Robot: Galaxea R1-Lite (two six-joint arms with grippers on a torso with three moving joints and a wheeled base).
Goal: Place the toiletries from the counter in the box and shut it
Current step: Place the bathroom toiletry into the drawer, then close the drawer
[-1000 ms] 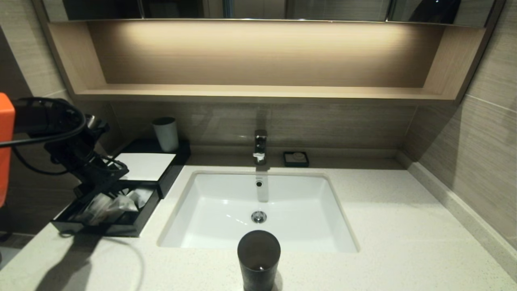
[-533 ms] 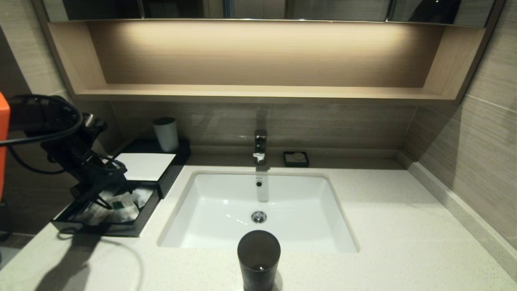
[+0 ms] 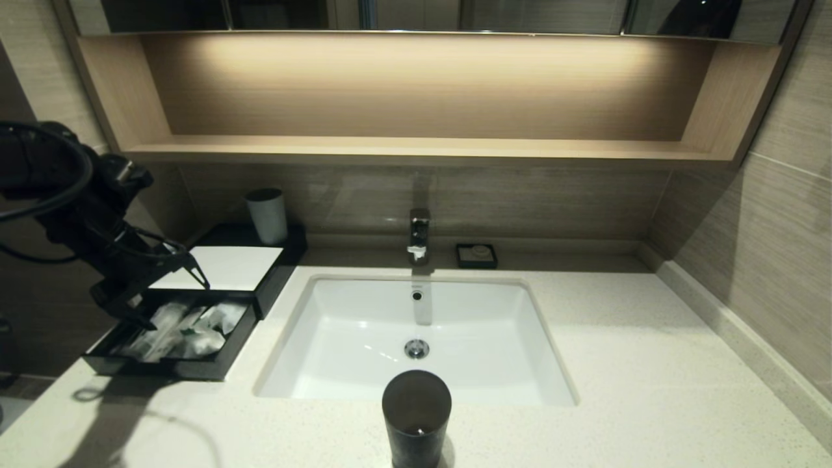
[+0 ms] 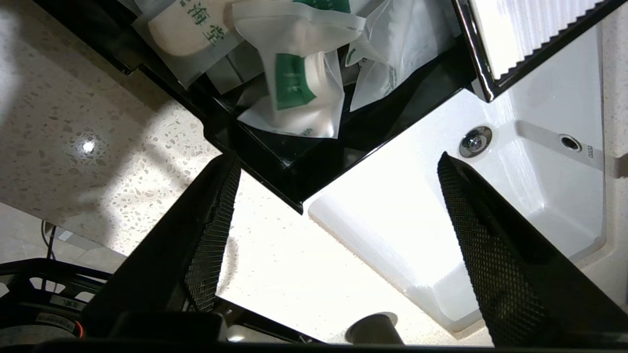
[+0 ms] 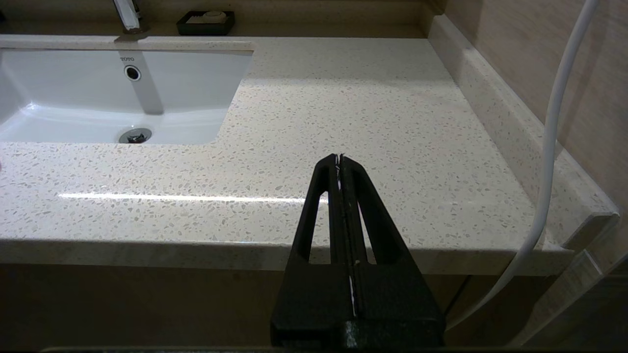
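Observation:
Several translucent toiletries (image 3: 188, 328) with green labels lie in the pulled-out front tray of the black box (image 3: 162, 372), whose white top panel (image 3: 224, 266) sits behind it on the counter (image 3: 617, 364). My left gripper (image 3: 179, 304) hangs open just above the tray's left side, holding nothing. In the left wrist view its fingers (image 4: 211, 235) stand wide apart, with the toiletries (image 4: 294, 93) lying loose in the box's tray (image 4: 274, 166) beyond them. My right gripper (image 5: 339, 157) is shut and empty, held well above the counter's (image 5: 343, 98) front edge on the right.
A dark cylindrical cup (image 3: 416, 416) stands at the counter's front edge before the white basin (image 3: 364, 338). The faucet (image 3: 419, 234) and a tiny black dish (image 3: 476, 255) sit behind the basin. A pale cup (image 3: 267, 214) stands behind the box. Walls close both sides.
My left gripper went from shut to open, letting a packet go into the tray, then rose and drew back to the left.

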